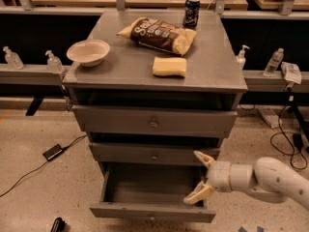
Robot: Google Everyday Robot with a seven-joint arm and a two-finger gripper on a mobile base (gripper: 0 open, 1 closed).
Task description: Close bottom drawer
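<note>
The bottom drawer [152, 210] of the grey cabinet is pulled out and looks empty inside; its slim front faces me at the bottom of the view. My gripper [200, 176] is open, its two cream fingers spread one above the other, over the drawer's right side near its right wall. The white arm reaches in from the right. The middle drawer [154, 154] and the top drawer [153, 122] above it are pushed in.
On the cabinet top [217, 76] lie a white bowl [88, 51], a chip bag [157, 34], a yellow sponge [169, 66] and a dark can [191, 11]. A black box with a cable [52, 152] lies on the floor at left. Bottles [273, 62] stand on side ledges.
</note>
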